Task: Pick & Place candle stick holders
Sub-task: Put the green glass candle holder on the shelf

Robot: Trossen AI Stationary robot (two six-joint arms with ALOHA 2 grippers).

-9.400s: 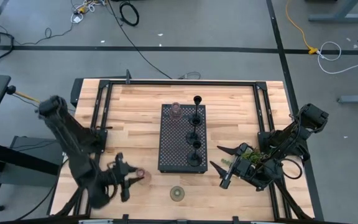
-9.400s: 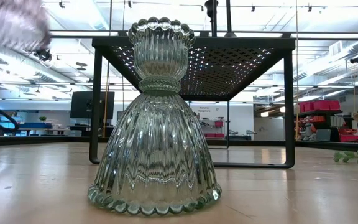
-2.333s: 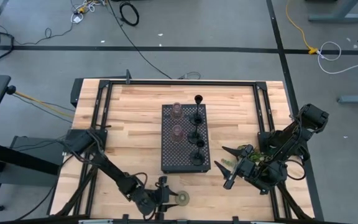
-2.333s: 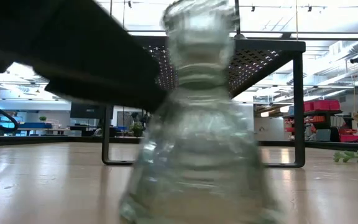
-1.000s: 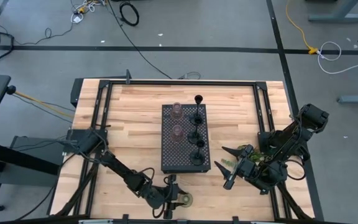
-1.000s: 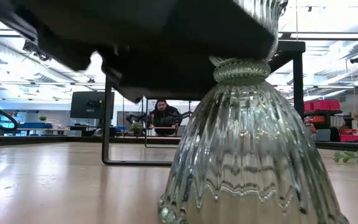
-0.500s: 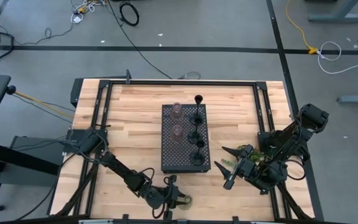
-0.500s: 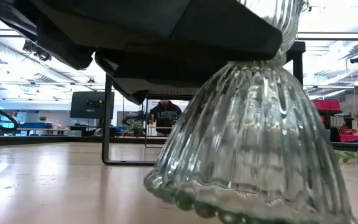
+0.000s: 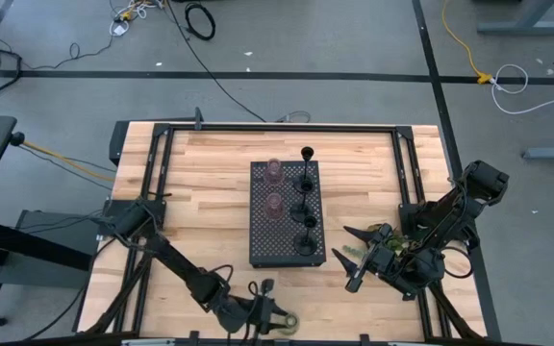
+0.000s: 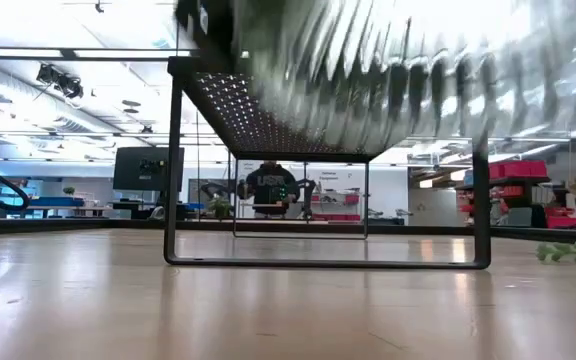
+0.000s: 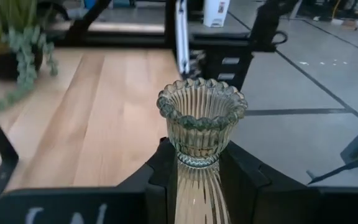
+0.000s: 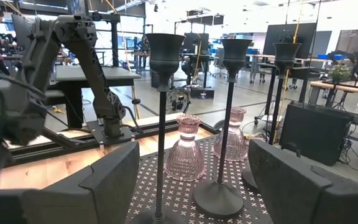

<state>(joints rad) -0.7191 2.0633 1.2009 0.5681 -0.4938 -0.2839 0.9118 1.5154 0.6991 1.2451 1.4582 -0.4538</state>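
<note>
One left gripper (image 11: 199, 177) around green holder (image 11: 201, 127)

Both arms are dark, built of slender jointed links with rounded housings at each joint. The left arm (image 9: 166, 258) is a long thin link chain ending in a compact black left hand (image 9: 275, 313) near the desk (image 9: 200, 173) front edge; thin black cables run along its links. In the left wrist view, its two fingers (image 11: 253, 180) are flat, matte-black angular plates. The right arm (image 9: 450, 213) carries a bulkier rounded housing at its outer joint and looped black cabling. The right hand (image 9: 350, 258) has two pointed black fingers; in the right wrist view they (image 12: 291, 180) appear as broad, faceted dark-grey wedges.
</note>
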